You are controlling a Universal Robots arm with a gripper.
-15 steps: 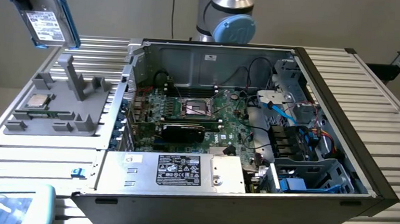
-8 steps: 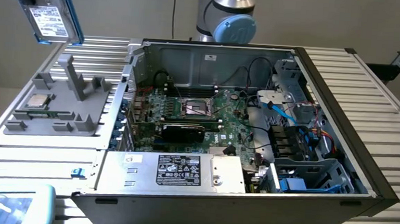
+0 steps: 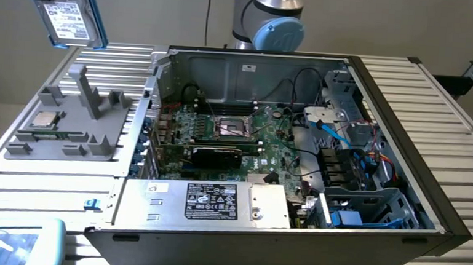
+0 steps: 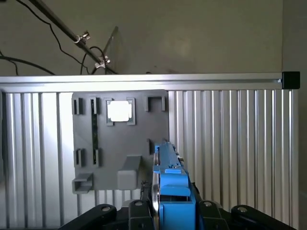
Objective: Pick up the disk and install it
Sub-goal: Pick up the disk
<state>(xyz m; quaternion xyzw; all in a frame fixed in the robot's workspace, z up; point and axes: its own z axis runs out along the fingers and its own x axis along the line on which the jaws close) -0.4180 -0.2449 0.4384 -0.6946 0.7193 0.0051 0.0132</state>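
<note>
High over the exterior view's left corner, the disk (image 3: pixel 68 12) hangs in the air, well clear of the table (image 3: pixel 445 90), with its white label turned outward and its blue carrier (image 3: pixel 100 25) running down one long edge. The gripper (image 4: pixel 171 211) has it: in the wrist view the black fingers (image 4: pixel 141 214) sit narrow, pressed to either flat face of the disk, which is seen edge-on between them. Holding it by the faces leaves the carrier's end tabs free, which I judge to be the reason for this grasp. Directly below lies the grey tray (image 3: pixel 72 136), a moulded holder whose pockets each keep one part in a known spot. The CPU (image 3: pixel 42 119) rests flat in its square pocket, and the tall uprights (image 3: pixel 87 92) stand empty; they look made to keep a flat drive on edge where fingers can close on it. Beside the tray, toward the exterior view's right, the case (image 3: pixel 400 148) lies on its side with the panel off, so the motherboard (image 3: pixel 236 132), the power supply (image 3: pixel 215 202) and a cage (image 3: pixel 364 205) with blue fittings in the near corner are all open from above. The disk is well apart from that case, so the pick-up looks done and the fitting not yet begun.
</note>
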